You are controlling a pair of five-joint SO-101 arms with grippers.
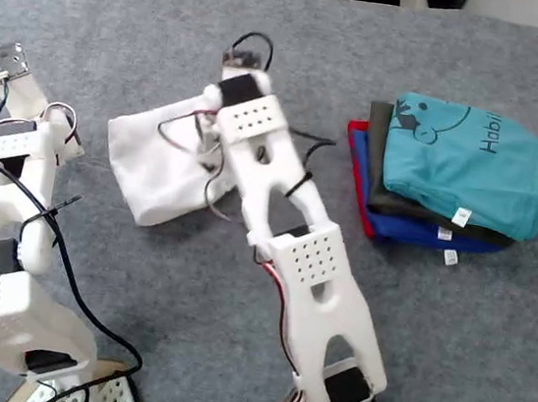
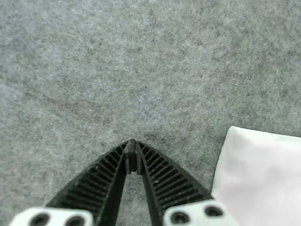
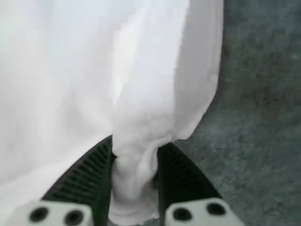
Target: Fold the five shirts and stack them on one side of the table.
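Observation:
A folded white shirt [image 1: 159, 167] lies left of the table's middle. My right gripper [image 3: 136, 147] is shut on a bunched fold of this white shirt [image 3: 141, 94] at its edge; in the high view the right gripper [image 1: 209, 126] sits over the shirt's far right part. My left gripper [image 2: 131, 153] is shut with nothing in it, just above the grey felt, and a corner of the white shirt [image 2: 263, 179] lies close beside it. The left arm [image 1: 17, 158] stands left of the shirt. A stack of folded shirts [image 1: 451, 175], teal on top of dark, blue and red ones, rests at the right.
Grey felt table [image 1: 154, 17] all around. Loose arm cables [image 1: 56, 233] run across the left front. Both arm bases stand at the near edge. Open felt lies behind the shirt and between it and the stack.

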